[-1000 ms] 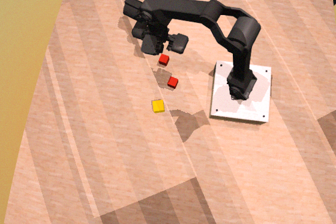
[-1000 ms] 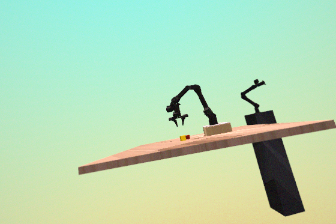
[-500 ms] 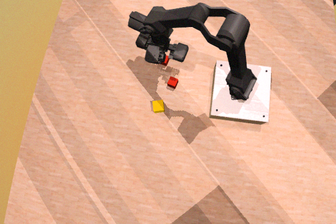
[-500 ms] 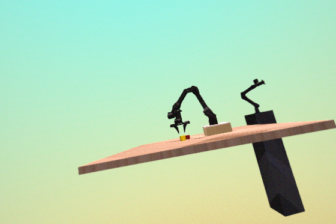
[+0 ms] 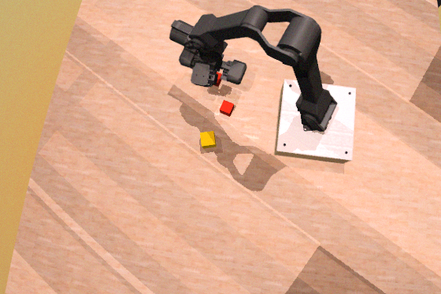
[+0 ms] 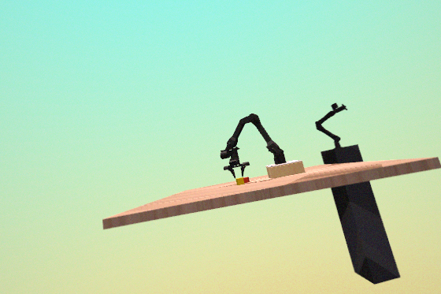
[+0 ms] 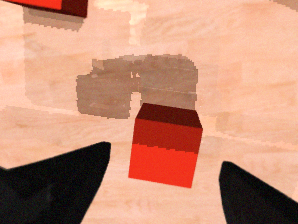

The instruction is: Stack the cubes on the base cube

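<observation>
The yellow cube [image 5: 207, 139] [image 6: 239, 181], the base, lies on the table. One red cube [image 5: 226, 107] lies between it and the gripper; its edge shows in the wrist view [image 7: 37, 4] at upper left. The other red cube [image 5: 218, 79] [image 7: 162, 164] is partly hidden under the gripper in the top view. My gripper [image 5: 219, 77] [image 6: 239, 176] [image 7: 164, 160] is open, pointing down over that farther red cube. In the wrist view this cube appears between the two fingertips, with space on both sides. In the exterior view the cubes overlap, and the farther red one cannot be made out.
The arm's white-topped mounting block [image 5: 291, 136] [image 6: 285, 169] stands on the wooden table [image 5: 157, 219] [image 6: 177, 204], right of the cubes. A second small arm [image 6: 328, 132] stands on a dark pedestal [image 6: 364, 215] at the table's far side. The table's left edge shows in the top view.
</observation>
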`<state>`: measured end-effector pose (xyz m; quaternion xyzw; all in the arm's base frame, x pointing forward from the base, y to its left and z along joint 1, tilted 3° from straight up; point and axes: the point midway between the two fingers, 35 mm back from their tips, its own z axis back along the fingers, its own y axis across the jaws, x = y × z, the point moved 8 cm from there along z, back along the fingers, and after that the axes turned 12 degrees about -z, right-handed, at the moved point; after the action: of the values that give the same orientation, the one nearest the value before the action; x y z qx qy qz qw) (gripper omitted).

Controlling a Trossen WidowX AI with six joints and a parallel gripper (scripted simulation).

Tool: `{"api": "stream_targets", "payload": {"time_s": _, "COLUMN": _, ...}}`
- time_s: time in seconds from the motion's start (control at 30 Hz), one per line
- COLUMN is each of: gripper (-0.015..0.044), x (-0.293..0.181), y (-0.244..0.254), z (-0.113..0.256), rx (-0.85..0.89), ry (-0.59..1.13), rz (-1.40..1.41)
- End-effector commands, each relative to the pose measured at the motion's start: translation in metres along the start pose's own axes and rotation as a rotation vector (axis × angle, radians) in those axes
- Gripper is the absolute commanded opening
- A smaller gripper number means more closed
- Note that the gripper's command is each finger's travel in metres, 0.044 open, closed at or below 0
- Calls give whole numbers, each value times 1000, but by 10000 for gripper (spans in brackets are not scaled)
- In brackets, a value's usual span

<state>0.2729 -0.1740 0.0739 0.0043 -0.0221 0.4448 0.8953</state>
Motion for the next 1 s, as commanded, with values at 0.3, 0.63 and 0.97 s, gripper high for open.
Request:
{"api": "stream_targets", "payload": {"time_s": 0.3, "gripper": 265, "x": 0, "y": 1, "z": -20, "rx": 1, "ry": -4, "rz": -3}}
{"api": "stream_targets", "payload": {"time_s": 0.63, "gripper": 105, "x": 0, "y": 1, "z": -21, "rx": 1, "ry": -4, "rz": -3}}
{"api": "stream_targets", "payload": {"time_s": 0.97, "gripper": 105, "x": 1, "y": -3, "z": 5, "rx": 0, "ry": -4, "rz": -3}}
